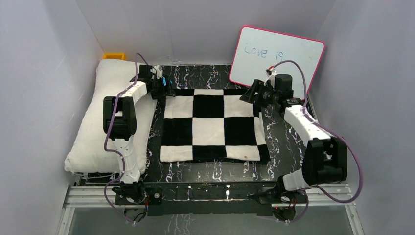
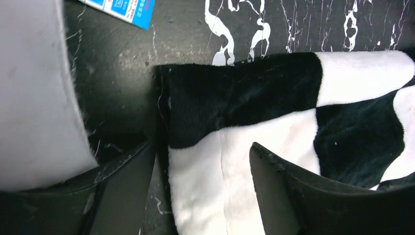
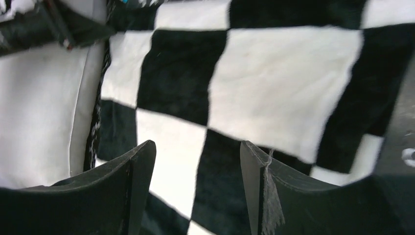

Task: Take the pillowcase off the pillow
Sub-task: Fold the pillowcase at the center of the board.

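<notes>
The black-and-white checkered pillowcase (image 1: 210, 127) lies flat and spread out on the dark marbled table. The plain white pillow (image 1: 98, 127) lies apart from it along the left wall. My left gripper (image 1: 164, 88) is open at the cloth's far left corner. In the left wrist view the left gripper (image 2: 201, 147) straddles the pillowcase (image 2: 274, 122) edge, with the pillow (image 2: 34, 88) to one side. My right gripper (image 1: 247, 95) hangs open at the far right corner. In the right wrist view the right gripper (image 3: 195, 144) is above the pillowcase (image 3: 279, 83), nothing between its fingers; the pillow (image 3: 39, 107) shows beyond.
A pink-framed whiteboard (image 1: 276, 58) leans against the back wall behind the right arm. A yellow object (image 1: 113, 56) sits behind the pillow in the far left corner. A blue label (image 2: 122, 10) lies on the table near the left gripper. Walls close in on three sides.
</notes>
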